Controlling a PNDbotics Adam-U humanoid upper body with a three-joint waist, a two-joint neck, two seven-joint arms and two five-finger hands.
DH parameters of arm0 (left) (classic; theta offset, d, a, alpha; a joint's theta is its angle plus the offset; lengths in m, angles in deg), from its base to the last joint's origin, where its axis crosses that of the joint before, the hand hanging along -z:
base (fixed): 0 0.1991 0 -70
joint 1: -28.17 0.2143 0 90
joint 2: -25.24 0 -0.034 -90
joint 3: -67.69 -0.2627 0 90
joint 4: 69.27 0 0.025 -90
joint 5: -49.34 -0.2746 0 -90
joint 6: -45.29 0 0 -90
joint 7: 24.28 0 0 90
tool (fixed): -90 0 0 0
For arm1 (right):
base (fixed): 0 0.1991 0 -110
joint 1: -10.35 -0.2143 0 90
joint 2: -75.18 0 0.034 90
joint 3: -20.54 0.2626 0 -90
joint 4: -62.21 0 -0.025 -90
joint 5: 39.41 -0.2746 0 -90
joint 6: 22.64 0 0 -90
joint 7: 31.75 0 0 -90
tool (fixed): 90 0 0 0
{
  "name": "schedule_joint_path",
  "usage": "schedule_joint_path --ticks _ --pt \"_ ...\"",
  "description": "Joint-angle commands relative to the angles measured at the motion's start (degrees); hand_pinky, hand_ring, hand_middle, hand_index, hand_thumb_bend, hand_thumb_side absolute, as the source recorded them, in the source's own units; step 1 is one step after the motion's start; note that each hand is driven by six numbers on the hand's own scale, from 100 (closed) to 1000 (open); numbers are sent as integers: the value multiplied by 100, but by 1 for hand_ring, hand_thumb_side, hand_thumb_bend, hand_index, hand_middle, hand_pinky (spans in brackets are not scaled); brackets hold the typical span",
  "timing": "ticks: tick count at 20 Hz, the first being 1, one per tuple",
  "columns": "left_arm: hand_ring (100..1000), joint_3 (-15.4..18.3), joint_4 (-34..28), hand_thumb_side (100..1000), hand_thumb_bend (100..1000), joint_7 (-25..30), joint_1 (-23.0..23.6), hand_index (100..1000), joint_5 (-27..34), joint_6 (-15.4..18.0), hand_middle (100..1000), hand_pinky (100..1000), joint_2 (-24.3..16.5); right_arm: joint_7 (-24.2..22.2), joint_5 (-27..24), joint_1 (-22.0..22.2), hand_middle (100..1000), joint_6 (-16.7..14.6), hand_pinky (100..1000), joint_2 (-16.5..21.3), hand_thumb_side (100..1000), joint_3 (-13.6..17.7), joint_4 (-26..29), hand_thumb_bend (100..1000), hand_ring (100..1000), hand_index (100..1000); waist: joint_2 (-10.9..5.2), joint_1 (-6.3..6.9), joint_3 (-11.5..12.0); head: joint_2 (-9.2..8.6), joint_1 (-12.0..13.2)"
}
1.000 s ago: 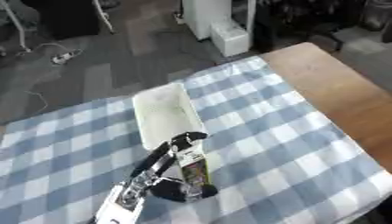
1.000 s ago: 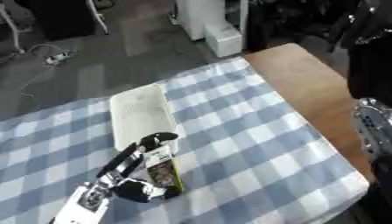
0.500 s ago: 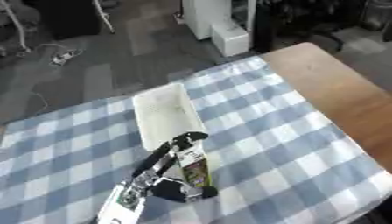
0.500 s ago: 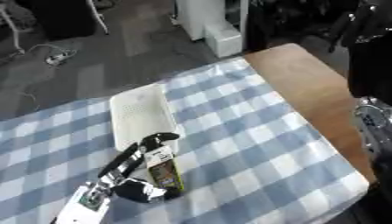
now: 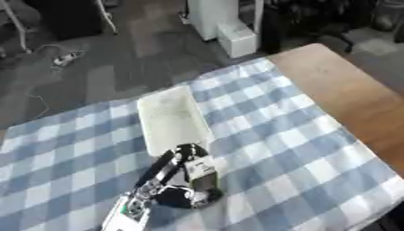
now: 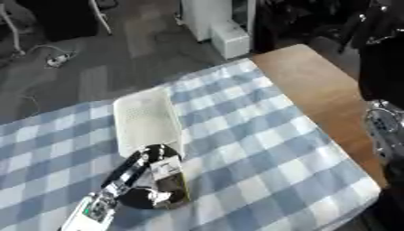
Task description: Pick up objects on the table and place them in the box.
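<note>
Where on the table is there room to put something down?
Lots of bare checked cloth lies right of the white box, up to the wooden strip. More lies left of the box. It is crowded just below the box, where the left robot hand holds a printed pack.

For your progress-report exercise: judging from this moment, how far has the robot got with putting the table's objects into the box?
Done: nothing shows inside the white box. In hand: the left hand is curled round a printed pack with a pale label, just short of the box's near end. Left: carry it over the rim and release it. The right hand's fingers are not visible.
</note>
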Motion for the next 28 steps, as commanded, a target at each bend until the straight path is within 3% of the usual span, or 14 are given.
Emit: schedule_joint_path --ticks 1,2,3,9,18,23,28 --pt "154 62 17 667 384 -407 -41 517 -252 110 443 100 11 -43 -18 -85 453 -37 463 168 1000 80 74 100 430 599 -36 -41 0 -54 2" --pt "167 63 48 662 389 -490 -40 524 -328 138 455 100 15 -46 -18 -85 453 -37 463 167 1000 79 74 100 430 599 -36 -41 0 -53 2" --pt "100 64 72 695 350 -560 -40 470 -403 170 307 100 19 -48 -19 -85 453 -37 463 167 1000 79 74 100 430 599 -36 -41 0 -53 1" --pt "100 52 99 679 328 -830 -29 415 -520 351 107 100 55 -50 -27 -89 453 -30 463 168 1000 81 74 100 430 599 -39 -41 -3 -54 -3" --pt "100 115 -362 654 346 -682 -93 411 -56 193 100 100 -56 -39 -36 -77 453 -23 463 173 1000 92 74 100 429 599 -50 -40 -1 -60 -35" --pt "100 267 -1051 648 352 -352 -327 419 824 -356 100 100 -332 -29 -26 -45 453 -23 463 179 1000 99 74 100 429 600 -75 -40 5 -61 -139" --pt "100 623 -1619 643 359 -205 -709 417 1852 -1009 100 100 -722 -26 -5 -8 453 -28 463 184 1000 97 74 100 429 600 -105 -37 14 -81 -248"
